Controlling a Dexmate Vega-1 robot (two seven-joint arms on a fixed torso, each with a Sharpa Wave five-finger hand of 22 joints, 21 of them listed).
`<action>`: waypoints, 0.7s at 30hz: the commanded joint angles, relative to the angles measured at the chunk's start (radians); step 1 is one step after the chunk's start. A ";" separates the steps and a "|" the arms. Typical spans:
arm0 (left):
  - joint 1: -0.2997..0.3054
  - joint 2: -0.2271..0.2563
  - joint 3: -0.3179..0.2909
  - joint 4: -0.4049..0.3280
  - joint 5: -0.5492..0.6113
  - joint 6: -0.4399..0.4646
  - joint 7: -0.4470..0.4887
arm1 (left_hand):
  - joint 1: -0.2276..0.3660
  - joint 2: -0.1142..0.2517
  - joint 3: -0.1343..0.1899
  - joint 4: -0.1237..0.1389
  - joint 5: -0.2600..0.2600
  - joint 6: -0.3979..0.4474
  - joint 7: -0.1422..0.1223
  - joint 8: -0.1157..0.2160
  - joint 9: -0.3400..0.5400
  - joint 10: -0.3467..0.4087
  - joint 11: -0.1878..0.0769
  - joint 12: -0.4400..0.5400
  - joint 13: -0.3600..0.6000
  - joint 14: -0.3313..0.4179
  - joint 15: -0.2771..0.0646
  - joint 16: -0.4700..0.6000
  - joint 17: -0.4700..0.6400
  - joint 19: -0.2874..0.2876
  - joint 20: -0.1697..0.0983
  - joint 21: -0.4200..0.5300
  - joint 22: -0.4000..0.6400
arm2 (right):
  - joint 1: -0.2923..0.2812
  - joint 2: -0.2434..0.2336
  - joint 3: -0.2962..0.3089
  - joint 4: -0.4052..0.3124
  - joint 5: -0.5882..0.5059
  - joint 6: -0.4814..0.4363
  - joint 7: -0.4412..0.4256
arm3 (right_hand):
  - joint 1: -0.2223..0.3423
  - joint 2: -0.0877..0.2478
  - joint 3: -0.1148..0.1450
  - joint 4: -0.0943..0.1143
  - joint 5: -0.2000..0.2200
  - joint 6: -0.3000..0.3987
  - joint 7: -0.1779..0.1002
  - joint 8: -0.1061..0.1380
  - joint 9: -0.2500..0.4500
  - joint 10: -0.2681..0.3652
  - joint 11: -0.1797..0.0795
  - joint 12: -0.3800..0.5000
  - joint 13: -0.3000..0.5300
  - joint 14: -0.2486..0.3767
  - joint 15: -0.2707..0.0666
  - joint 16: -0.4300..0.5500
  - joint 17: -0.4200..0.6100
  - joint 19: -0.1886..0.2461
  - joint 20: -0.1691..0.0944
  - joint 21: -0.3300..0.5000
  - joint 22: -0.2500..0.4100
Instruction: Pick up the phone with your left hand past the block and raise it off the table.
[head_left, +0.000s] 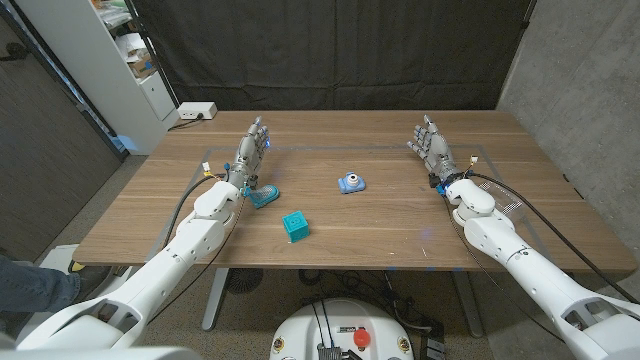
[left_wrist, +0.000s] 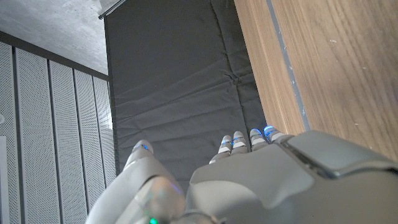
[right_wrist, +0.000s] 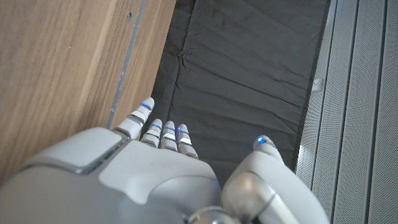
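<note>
- The left hand (head_left: 254, 148) is raised over the left part of the wooden desk (head_left: 400, 230), fingers apart and stretched toward the far edge, holding nothing.
- In the left wrist view the left hand (left_wrist: 249, 180) shows its pale back, its fingertips (left_wrist: 237, 138) lit blue against a black curtain (left_wrist: 180, 81), with the desk's wood alongside.
- Just beside the left wrist, on the near side, lies a teal thing (head_left: 265, 195) that looks like the toy phone; it lies on the desk and partly under the forearm, and I cannot tell whether the arm touches it.
- A teal block (head_left: 295, 226) stands nearer the front edge, to the right of the phone and apart from it.
- A small blue toy camera (head_left: 350, 182) with a round pale lens sits near the desk's middle, well apart from both hands.
- The right hand (head_left: 430, 142) is raised over the right part of the desk, fingers spread and holding nothing.
- In the right wrist view the right hand (right_wrist: 155, 174) shows its back with blue-lit fingertips (right_wrist: 144, 106).
- A white power strip (head_left: 196, 111) lies on the desk at the far left corner.
</note>
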 joint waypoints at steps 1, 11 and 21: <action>0.003 0.003 -0.002 -0.002 -0.007 0.008 -0.004 | 0.011 0.005 0.007 0.001 0.005 0.001 -0.001 0.006 0.005 -0.006 -0.007 0.006 0.005 -0.017 -0.002 0.006 0.001 -0.011 0.008 0.004 0.004 | -0.006 0.010 0.002 0.005 0.008 0.010 -0.001 | 0.012 0.003 0.007 -0.001 0.006 0.007 0.008 0.007 0.002 0.005 0.008 0.007 0.002 0.002 0.005 0.006 0.003 0.006 -0.001 0.006 0.004; 0.030 0.014 -0.013 -0.042 -0.012 -0.005 -0.001 | 0.015 0.015 0.009 0.000 0.002 0.003 -0.003 0.003 0.005 -0.008 -0.010 0.003 0.005 -0.022 -0.006 0.002 0.001 -0.031 -0.001 -0.004 0.004 | -0.014 0.009 0.003 -0.003 0.006 0.009 -0.010 | 0.014 0.007 0.007 -0.001 0.007 0.010 0.007 0.007 0.002 0.008 0.008 0.007 0.003 0.005 0.006 0.007 0.003 0.004 -0.001 0.006 0.004; 0.054 0.035 -0.019 -0.094 0.012 -0.029 0.013 | 0.017 0.023 0.011 0.001 0.000 0.007 -0.003 0.003 0.006 -0.006 -0.012 0.003 0.005 -0.024 -0.011 0.001 0.002 -0.038 -0.003 -0.005 0.005 | -0.022 0.000 0.003 -0.019 -0.007 0.015 -0.020 | 0.015 0.009 0.007 -0.002 0.008 0.013 0.007 0.007 0.002 0.009 0.008 0.007 0.003 0.006 0.006 0.007 0.003 0.004 -0.001 0.007 0.004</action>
